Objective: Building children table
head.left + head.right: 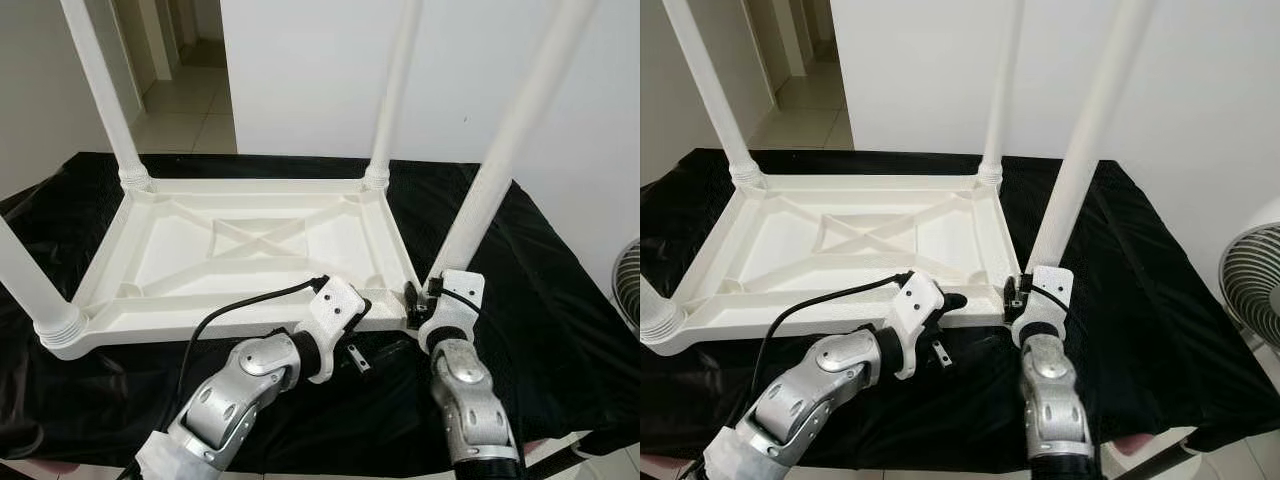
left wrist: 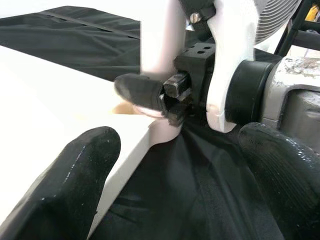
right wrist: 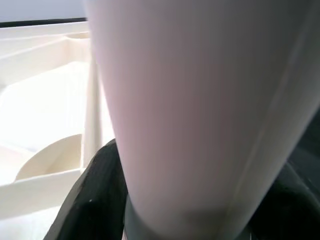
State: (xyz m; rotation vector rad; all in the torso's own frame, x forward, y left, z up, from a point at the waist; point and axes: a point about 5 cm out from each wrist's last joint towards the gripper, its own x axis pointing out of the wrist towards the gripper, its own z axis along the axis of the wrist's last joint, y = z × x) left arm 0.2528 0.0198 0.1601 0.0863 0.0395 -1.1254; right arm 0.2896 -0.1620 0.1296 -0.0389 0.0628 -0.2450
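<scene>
White kids' table upside down on black cloth – four legs up. Right gripper pinching near-right leg at base. Left gripper just beside near-right corner, fingers spread – holding nothing.

left gripper: jaws spread, angled rightward | right gripper: jaws clamped, arm reaching forward

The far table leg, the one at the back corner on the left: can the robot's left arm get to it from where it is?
Probably not without moving. The left gripper is at the tabletop's near edge, and the far left leg stands at the opposite corner, across the whole upturned tabletop.
</scene>
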